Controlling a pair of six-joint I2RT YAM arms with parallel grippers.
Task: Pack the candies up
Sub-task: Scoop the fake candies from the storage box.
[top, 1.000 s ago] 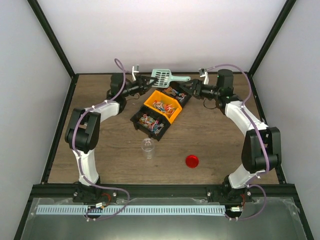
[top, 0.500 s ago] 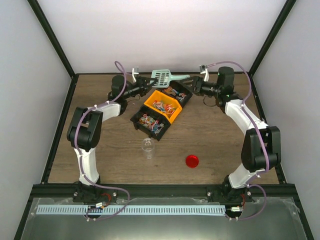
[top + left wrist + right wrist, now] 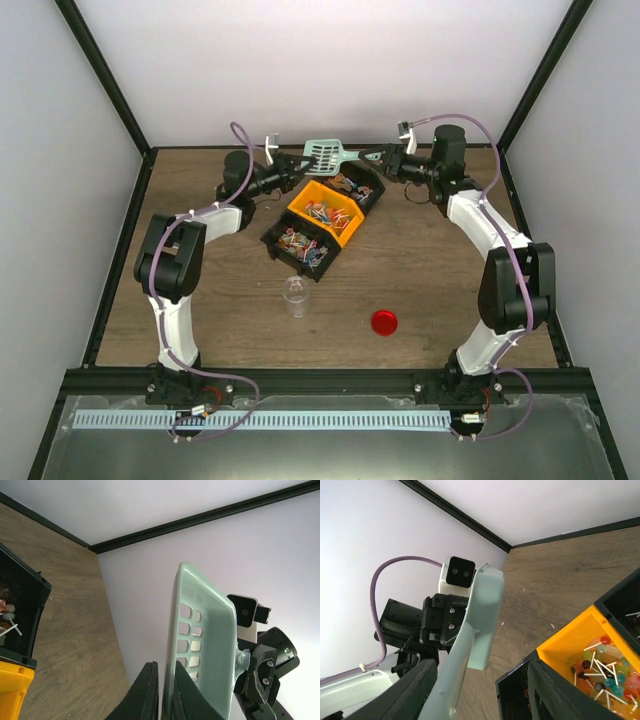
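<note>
The teal scoop (image 3: 325, 154) is held in the air above the back bins. My left gripper (image 3: 293, 170) is shut on the scoop's side rim (image 3: 176, 680), with the slotted scoop body (image 3: 207, 640) standing beside it. My right gripper (image 3: 385, 160) is open, its jaws wide apart on either side of the scoop handle (image 3: 465, 645), which lies close to the left finger (image 3: 415, 690). The candies, small mixed-colour sweets, fill the yellow bin (image 3: 325, 212) and show in the right wrist view (image 3: 600, 665). More lie in two black bins (image 3: 298, 245) (image 3: 357, 186).
A clear open jar (image 3: 294, 296) stands on the wooden table in front of the bins. A red round lid (image 3: 384, 321) lies to its right. The white back wall is close behind the scoop. A black bin's corner (image 3: 22, 605) shows in the left wrist view.
My right gripper has moved slightly back and up at the scoop handle, jaws now around it. My left gripper still holds the scoop, nearly still.
</note>
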